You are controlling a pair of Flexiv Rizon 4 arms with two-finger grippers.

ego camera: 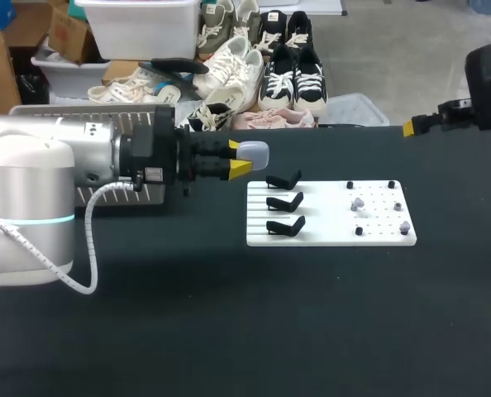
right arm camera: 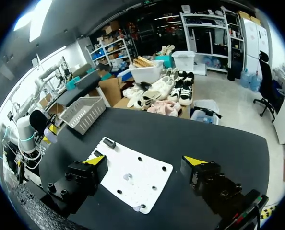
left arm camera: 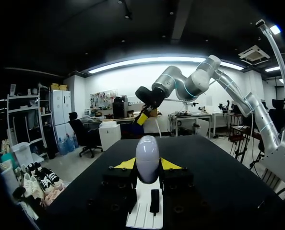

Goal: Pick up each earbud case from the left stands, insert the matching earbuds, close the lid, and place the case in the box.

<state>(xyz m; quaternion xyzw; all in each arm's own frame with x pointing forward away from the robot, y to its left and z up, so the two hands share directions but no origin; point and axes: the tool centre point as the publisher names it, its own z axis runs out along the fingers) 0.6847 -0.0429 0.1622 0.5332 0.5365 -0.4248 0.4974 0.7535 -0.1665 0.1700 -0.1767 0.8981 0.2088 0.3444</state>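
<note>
My left gripper (ego camera: 238, 158) hangs above the table just left of the white board (ego camera: 331, 235), shut on a pale lavender earbud case (ego camera: 255, 153). In the left wrist view the case (left arm camera: 148, 157) stands upright between the yellow fingertips (left arm camera: 126, 164), with the board (left arm camera: 143, 213) below. Three black stands (ego camera: 284, 202) at the board's left end hold nothing. Small lavender earbuds (ego camera: 358, 203) lie among black pegs on its right half. My right gripper (ego camera: 412, 128) is at the table's far right edge. It is open (right arm camera: 145, 163).
A grey slatted basket (right arm camera: 82, 113) stands on the table's far left, mostly hidden behind my left arm in the head view (ego camera: 134, 194). Bare black tabletop (ego camera: 312, 322) stretches in front of the board.
</note>
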